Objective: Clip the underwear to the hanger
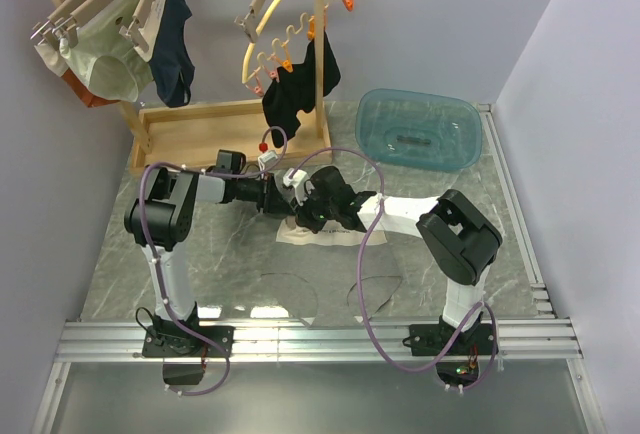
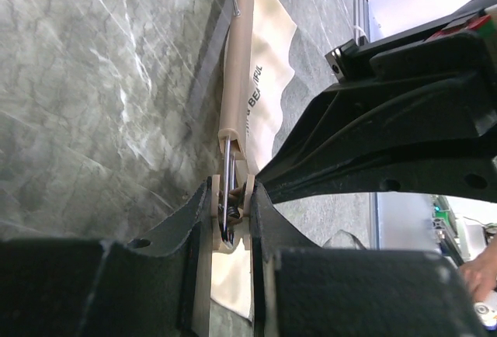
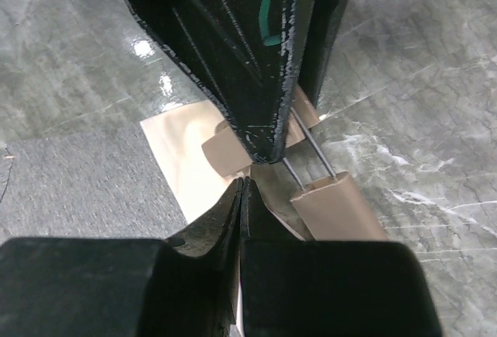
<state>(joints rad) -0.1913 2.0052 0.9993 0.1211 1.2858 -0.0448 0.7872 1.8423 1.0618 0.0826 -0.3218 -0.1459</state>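
My left gripper [image 2: 231,206], reaching in from 9 o'clock in the top view, is squeezing the clip [image 2: 227,182] at one end of the hanger [image 2: 239,65]. My right gripper [image 3: 241,188], in from 3 o'clock, is closed tight at the edge of the underwear [image 3: 182,158], just beside that clip. I cannot tell whether it pinches cloth. The underwear lies flat mid-table under the hanger. I judge this first clip is not yet fastened, with the other end left to do.
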